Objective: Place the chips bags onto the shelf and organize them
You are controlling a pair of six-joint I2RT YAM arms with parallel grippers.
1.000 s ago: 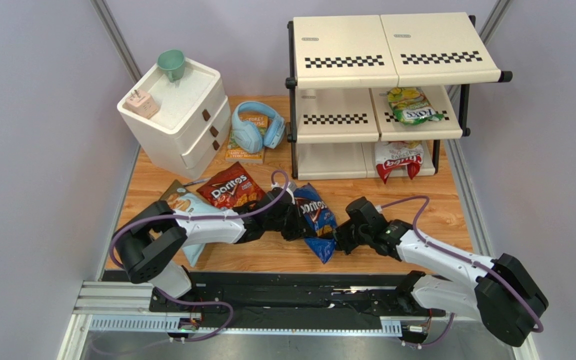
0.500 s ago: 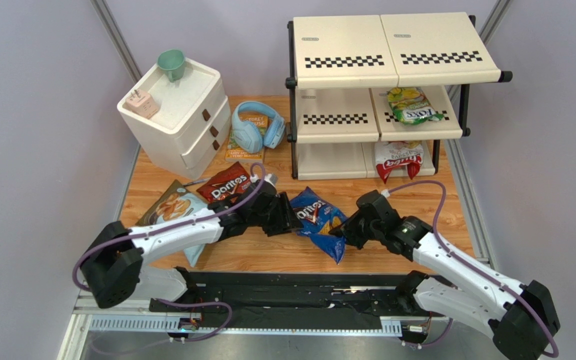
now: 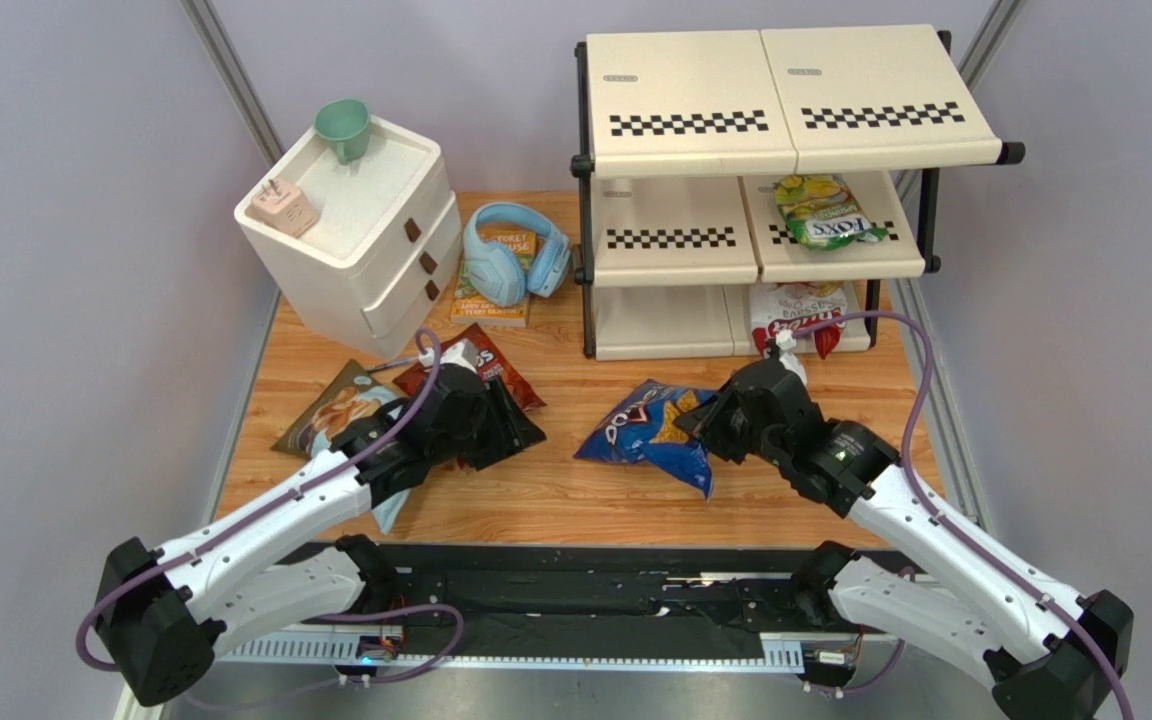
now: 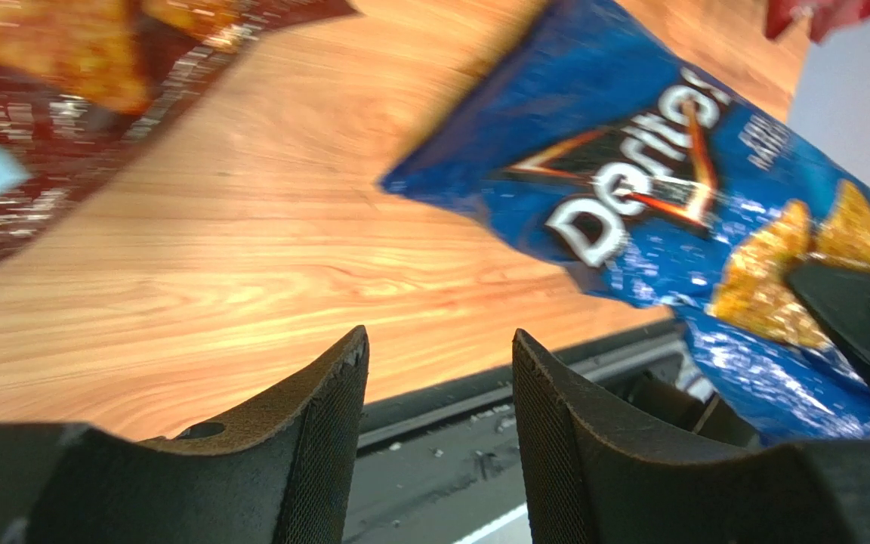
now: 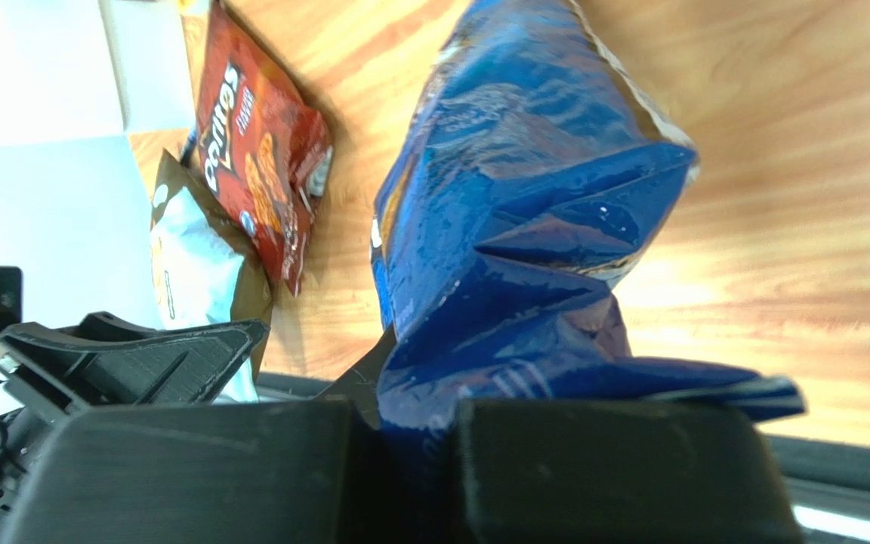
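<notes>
The right hand (image 3: 702, 431) pinches the blue Doritos bag (image 3: 639, 432) by one end, likely to lift it onto the shelf (image 3: 687, 237); the left hand (image 4: 440, 351) hangs spread, empty.

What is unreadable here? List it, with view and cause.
- Pale-blue bag: top view, left arm covers much of it.
- White-and-red bag: top view, shelf middle board hides its top.
- Blue Doritos bag, gripped end: right wrist, right gripper covers it.
- Red Doritos bag: left wrist, cut off at top edge.
</notes>
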